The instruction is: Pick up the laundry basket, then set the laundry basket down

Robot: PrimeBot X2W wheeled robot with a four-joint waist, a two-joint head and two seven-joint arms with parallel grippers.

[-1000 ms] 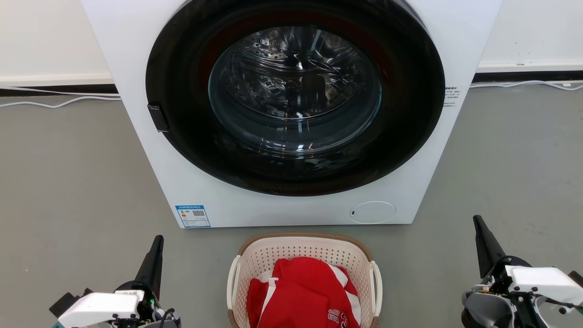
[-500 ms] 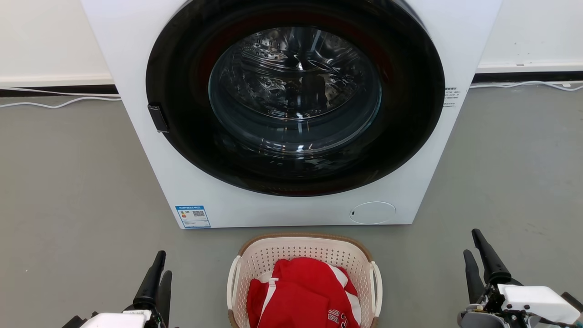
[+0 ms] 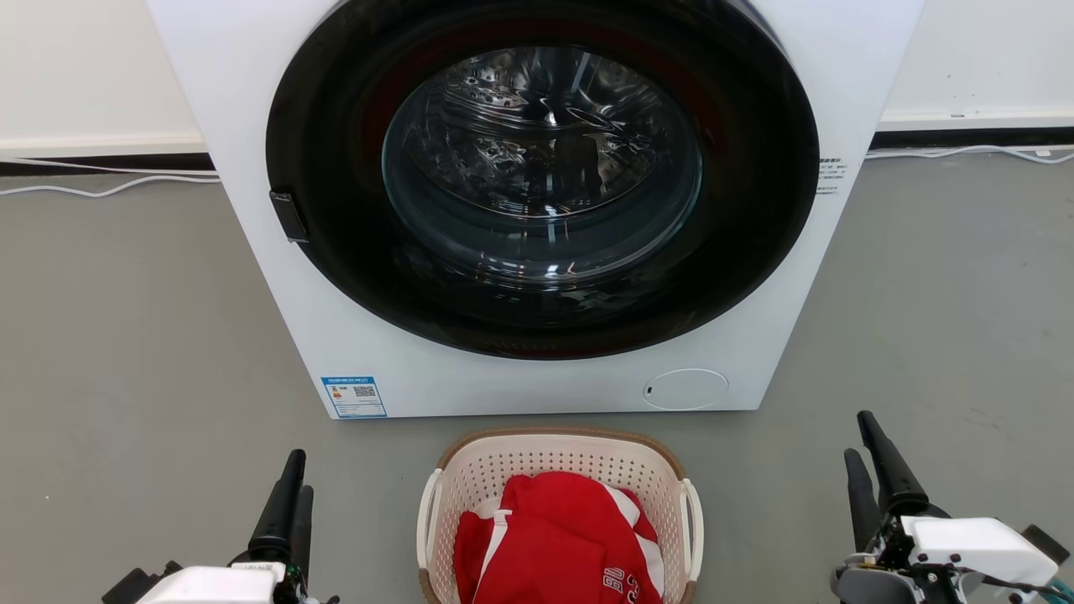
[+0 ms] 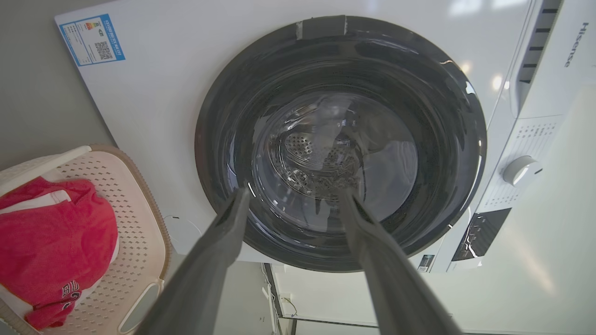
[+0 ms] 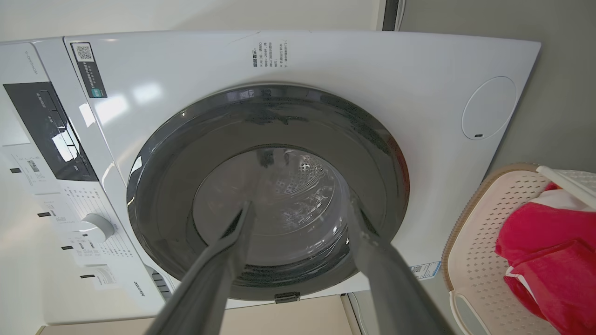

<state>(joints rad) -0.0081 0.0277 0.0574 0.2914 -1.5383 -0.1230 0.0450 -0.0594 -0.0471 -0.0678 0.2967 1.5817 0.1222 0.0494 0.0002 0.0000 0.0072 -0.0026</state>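
A white front-loading washer [image 3: 541, 180] with a round dark door stands at 12 o'clock on a matte grey floor [image 3: 126, 335]. Behind it a white wall [image 3: 84, 75] meets a dark baseboard [image 3: 101, 164]. Thin white cables [image 3: 109, 191], possibly power leads, trail at 9 and 3 o'clock.

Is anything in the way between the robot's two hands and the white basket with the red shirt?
Nothing visible does. Just grey floor lies between the left gripper, the right gripper and the cream-white perforated plastic laundry basket with its brown rim.

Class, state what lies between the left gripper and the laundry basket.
In the head view, just bare grey floor separates the left gripper from the laundry basket.
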